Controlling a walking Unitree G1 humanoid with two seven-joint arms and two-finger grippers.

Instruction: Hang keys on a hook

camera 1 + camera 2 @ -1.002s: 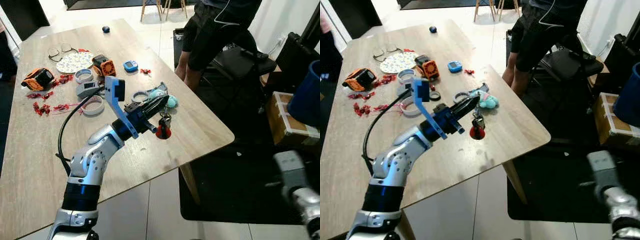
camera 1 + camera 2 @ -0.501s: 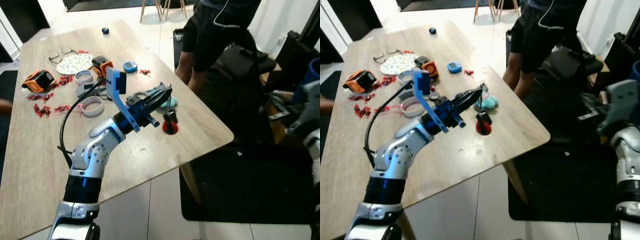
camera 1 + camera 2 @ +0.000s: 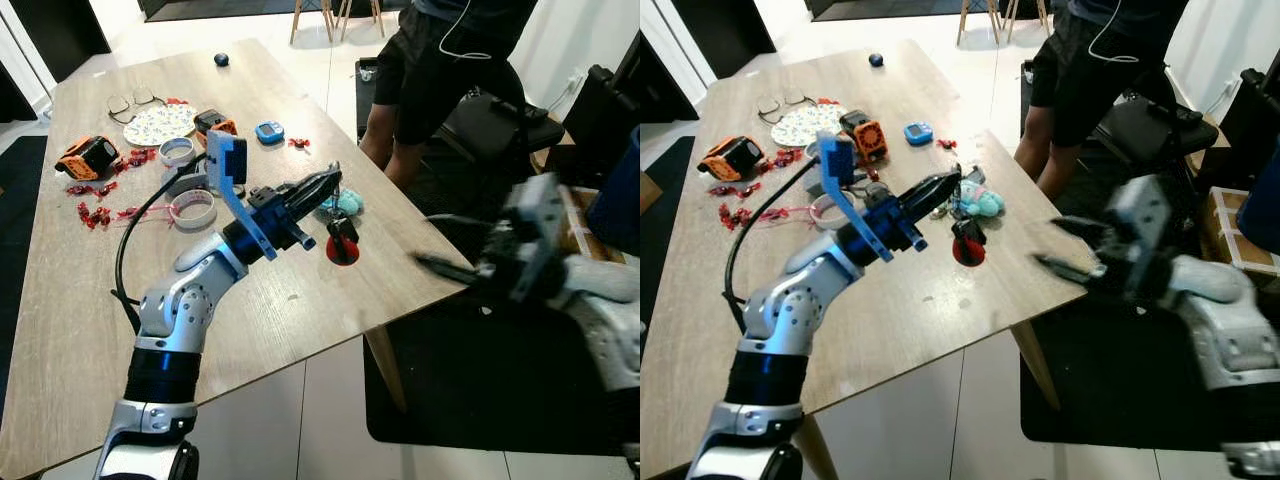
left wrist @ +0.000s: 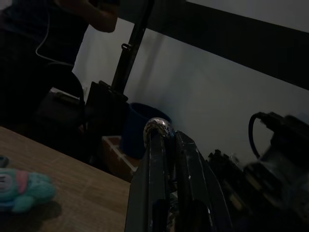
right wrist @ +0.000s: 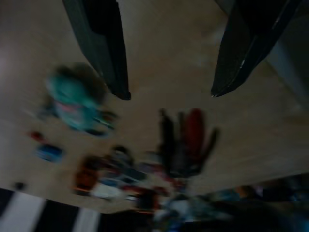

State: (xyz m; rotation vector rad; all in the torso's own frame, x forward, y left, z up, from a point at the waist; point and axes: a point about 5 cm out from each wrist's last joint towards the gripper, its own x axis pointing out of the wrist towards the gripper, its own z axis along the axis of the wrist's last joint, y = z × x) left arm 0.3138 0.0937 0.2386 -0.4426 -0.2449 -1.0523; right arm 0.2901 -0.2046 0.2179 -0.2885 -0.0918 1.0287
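The keys (image 3: 341,245), a dark bunch with a round red fob, hang just above the wooden table (image 3: 300,320) near its right edge. My left gripper (image 3: 333,181) is shut on their ring, which is seen as a metal loop (image 4: 158,126) in the left wrist view. My right gripper (image 3: 1058,247), blurred, reaches in from the right well above the table top, open, its fingers (image 5: 99,48) spread wide and pointing at the keys (image 5: 186,142). A short gap separates it from them. A teal plush toy (image 3: 981,203) lies just behind the keys.
A person in black (image 3: 440,60) stands at the table's far right side, beside a black chair (image 3: 490,125). Tape rolls (image 3: 193,208), orange devices (image 3: 82,156), glasses (image 3: 128,101) and a patterned plate (image 3: 158,124) crowd the table's far left. A blue bin (image 3: 615,200) and a cardboard box stand at the right.
My right arm has swung up from the lower right towards the table edge and the keys, fingers open. The left gripper has lifted the keys slightly and still holds them.
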